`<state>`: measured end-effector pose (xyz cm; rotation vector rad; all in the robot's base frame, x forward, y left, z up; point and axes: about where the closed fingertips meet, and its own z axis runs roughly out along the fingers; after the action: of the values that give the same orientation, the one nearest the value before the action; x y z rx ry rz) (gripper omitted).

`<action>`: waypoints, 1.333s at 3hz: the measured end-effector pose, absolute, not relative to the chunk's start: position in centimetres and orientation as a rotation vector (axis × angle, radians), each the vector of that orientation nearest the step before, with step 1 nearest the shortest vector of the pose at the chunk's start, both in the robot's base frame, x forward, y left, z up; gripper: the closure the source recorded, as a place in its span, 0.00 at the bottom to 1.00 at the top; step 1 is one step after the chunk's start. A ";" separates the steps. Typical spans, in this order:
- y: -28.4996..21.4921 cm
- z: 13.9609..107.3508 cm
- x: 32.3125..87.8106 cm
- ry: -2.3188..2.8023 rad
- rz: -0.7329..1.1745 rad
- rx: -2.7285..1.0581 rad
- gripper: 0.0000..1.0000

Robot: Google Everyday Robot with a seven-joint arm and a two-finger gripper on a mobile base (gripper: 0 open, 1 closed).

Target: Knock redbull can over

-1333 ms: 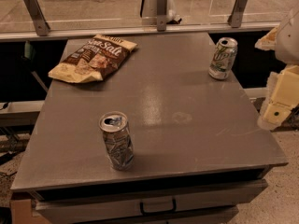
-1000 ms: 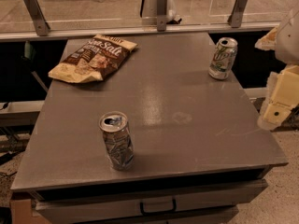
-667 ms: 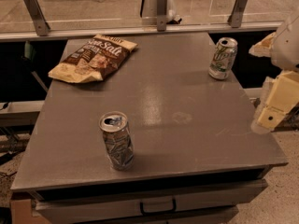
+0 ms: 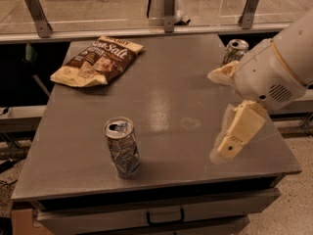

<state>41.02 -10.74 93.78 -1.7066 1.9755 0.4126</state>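
We see the slim silver-and-blue redbull can (image 4: 122, 148) standing upright near the front edge of the grey metal table (image 4: 166, 97). The cream two-finger gripper (image 4: 217, 115) hovers over the right side, fingers apart, well away from it.

The redbull can (image 4: 122, 151) was silver, its side broken into dark and pale angular patches, its top plain silver. The table (image 4: 161, 87) under it was flat grey with a dull sheen. The bag of crisps (image 4: 95, 58) was dark brown over cream-yellow (white lettering on the brown). The gripper (image 4: 217, 116), over the table's right side, had cream-yellow fingers on a white arm (image 4: 274, 67). The far can (image 4: 236, 48) looked pale, with a silver top.
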 end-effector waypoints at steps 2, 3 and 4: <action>-9.7 94.3 40.6 1.954 0.447 -1.698 0.00; -8.8 94.2 40.5 1.919 0.487 -1.701 0.00; -5.0 93.0 40.5 1.829 0.596 -1.713 0.00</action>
<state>40.46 -5.03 93.00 -1.7134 1.8286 0.5956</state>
